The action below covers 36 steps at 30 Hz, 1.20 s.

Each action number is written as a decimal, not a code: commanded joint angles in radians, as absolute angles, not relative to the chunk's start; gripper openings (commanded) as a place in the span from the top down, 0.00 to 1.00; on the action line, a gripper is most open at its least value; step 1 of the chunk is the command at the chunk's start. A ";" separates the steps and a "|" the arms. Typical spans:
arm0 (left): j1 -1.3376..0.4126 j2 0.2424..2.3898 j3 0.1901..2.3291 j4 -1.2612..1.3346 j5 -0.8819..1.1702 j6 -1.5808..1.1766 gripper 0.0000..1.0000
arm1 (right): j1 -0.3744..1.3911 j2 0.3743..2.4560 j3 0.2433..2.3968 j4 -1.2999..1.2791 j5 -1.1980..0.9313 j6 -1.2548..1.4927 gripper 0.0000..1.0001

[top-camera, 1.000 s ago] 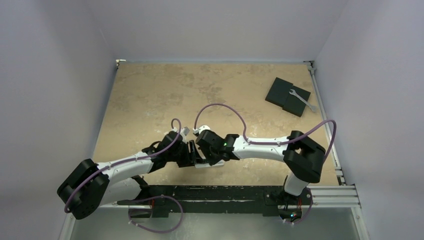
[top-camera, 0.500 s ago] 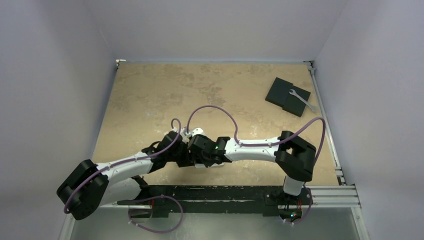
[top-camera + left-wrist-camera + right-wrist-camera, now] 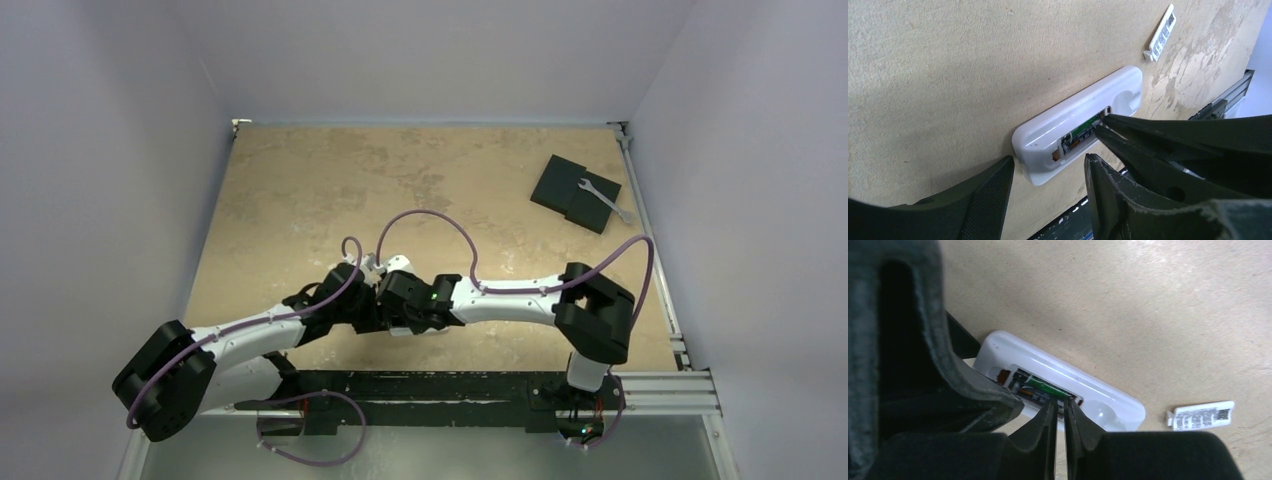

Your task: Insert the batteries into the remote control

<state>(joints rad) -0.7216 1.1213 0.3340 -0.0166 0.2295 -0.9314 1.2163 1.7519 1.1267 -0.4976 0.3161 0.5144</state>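
The remote control (image 3: 1100, 399) lies face down on the desk (image 3: 1148, 300), right under the tips of both sets of fingers. Its back is open, and the battery slot (image 3: 1079, 136) shows. Inside the slot I can see a green and dark battery (image 3: 1040, 386) lying flat. I cannot tell if there is one battery in there or two, because the fingers hide part of the slot. The right fingers (image 3: 1045, 427) point down into the slot. They are almost together, with just a thin crack between the tips, and nothing shows in that crack. The left fingers (image 3: 990, 195) are apart, one on each side of the near end of the remote. A little bit of desk shows between one finger and the remote, so they do not look clamped on it. The small white lid (image 3: 1202, 415) lies flat on the desk, off past the far end of the remote and away from all the fingers. I think the job is well along, since a battery looks like it is going in or is in. What is left may be pushing it down flat, checking for the second one, and snapping the lid back on.
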 commanded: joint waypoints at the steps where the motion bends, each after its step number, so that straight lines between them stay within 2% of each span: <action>1: -0.725 1.115 0.348 -0.042 0.207 -0.900 0.46 | 1.212 1.686 1.112 -0.536 0.395 0.529 0.81; 13: -0.725 1.137 0.382 -0.070 0.189 -0.886 0.45 | 1.203 1.590 1.072 -0.538 0.460 0.527 0.67; 23: -0.724 1.136 0.427 -0.123 0.171 -0.860 0.44 | 1.157 1.466 0.975 -0.506 0.503 0.612 0.64; 26: -0.724 1.135 0.439 -0.135 0.162 -0.851 0.42 | 1.149 1.425 0.941 -0.493 0.534 0.664 0.47; 31: -0.725 1.131 0.459 -0.159 0.146 -0.837 0.40 | 1.124 1.367 0.886 -0.468 0.563 0.757 0.35; 36: -0.725 1.126 0.469 -0.179 0.132 -0.822 0.38 | 1.113 1.374 0.888 -0.545 0.633 0.923 0.18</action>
<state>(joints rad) -0.7216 1.1351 0.4259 -0.1612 0.1581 -0.8566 1.1233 1.3834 0.8856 -0.5049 0.5354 0.7479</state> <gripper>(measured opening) 0.612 0.767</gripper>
